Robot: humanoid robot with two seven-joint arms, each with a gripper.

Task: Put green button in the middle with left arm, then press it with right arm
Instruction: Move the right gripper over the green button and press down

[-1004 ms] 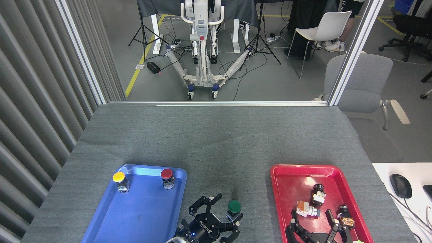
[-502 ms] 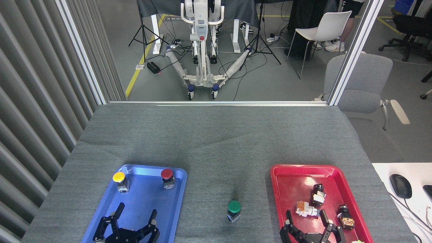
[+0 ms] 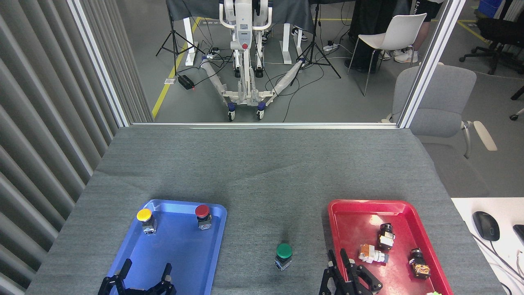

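From the head view, the green button [image 3: 283, 256] stood upright on the bare grey table [image 3: 262, 172], between the blue tray [image 3: 213, 246] and red tray [image 3: 333, 217]. The left gripper [image 3: 145, 272] hung over the blue tray, fingers apart. The right gripper [image 3: 336, 258] sat at the red tray's left edge, fingers close together.

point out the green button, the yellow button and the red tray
green button [image 3: 283, 250], head view, on its round cap
yellow button [image 3: 144, 214], head view, on its cap
red tray [image 3: 356, 223], head view, on bare floor

blue tray [image 3: 135, 250], red tray [image 3: 356, 213] holding perhaps 3 switches
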